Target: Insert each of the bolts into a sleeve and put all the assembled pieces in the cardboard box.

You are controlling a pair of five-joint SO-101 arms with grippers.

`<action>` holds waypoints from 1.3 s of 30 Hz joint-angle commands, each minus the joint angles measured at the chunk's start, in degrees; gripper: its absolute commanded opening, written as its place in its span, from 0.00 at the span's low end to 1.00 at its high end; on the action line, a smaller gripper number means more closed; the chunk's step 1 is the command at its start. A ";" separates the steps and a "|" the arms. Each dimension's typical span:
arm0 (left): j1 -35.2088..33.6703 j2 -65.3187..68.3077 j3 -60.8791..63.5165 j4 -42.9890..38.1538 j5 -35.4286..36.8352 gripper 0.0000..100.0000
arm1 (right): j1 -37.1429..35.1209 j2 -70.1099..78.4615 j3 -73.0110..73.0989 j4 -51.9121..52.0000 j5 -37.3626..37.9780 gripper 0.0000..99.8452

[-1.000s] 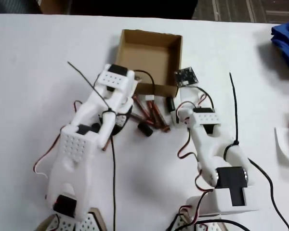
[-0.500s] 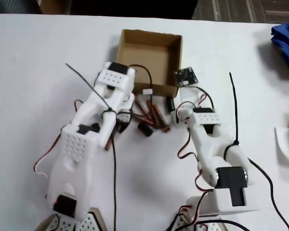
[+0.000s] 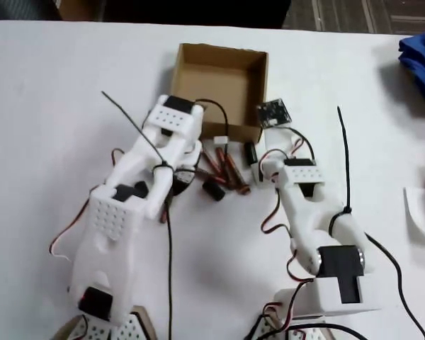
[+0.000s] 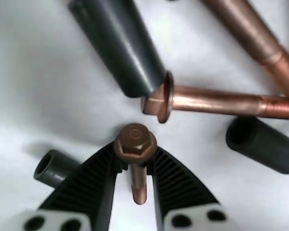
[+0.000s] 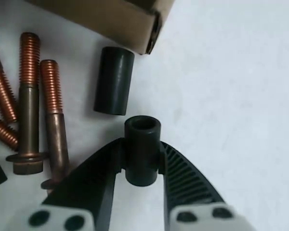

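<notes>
The left arm (image 3: 113, 227) had nudged its wrist a touch nearer the cardboard box (image 3: 219, 88) since a second before, and the white plug (image 3: 222, 139) on its cable had swung along with it; the right arm (image 3: 304, 212) had not budged.

High view: both arms leaned in over the white table (image 3: 49, 92), wrists down on either side of a loose heap of copper bolts (image 3: 227, 170) just in front of the box; a black sleeve (image 3: 214, 190) lay at the heap's near edge; a small circuit board (image 3: 273, 112) sat by the box's corner; a blue cloth (image 3: 419, 60) lay at the table's edge, well apart.

Left wrist view: the left gripper (image 4: 136, 163) was clenched on the held bolt (image 4: 135, 140), hex head poking out past the fingertips, shank running back between the ribbed pads; just beyond lay a flanged bolt (image 4: 216, 102), its flange touching the end of a grey sleeve (image 4: 118, 43); a short sleeve (image 4: 262, 144) lay near that bolt's shank; a side sleeve (image 4: 53, 168) sat just beside one finger.

Right wrist view: the right gripper (image 5: 142, 161) was grasping the gripped sleeve (image 5: 142, 144), open bore showing; a loose sleeve (image 5: 114, 81) lay flat just beside the box's corner; a pair of bolts (image 5: 55, 120) lay side by side near it, heads toward the gripper.
</notes>
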 commanded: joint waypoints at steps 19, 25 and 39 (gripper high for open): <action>6.51 -37.80 34.95 -34.37 6.51 0.02 | -0.48 -4.35 -2.46 1.45 0.00 0.02; 4.92 -52.13 51.03 -53.98 13.10 0.02 | -6.46 -4.26 -1.58 0.31 0.09 0.02; 0.79 -75.78 74.15 -79.47 14.33 0.02 | -10.07 -16.22 18.64 -25.98 0.00 0.02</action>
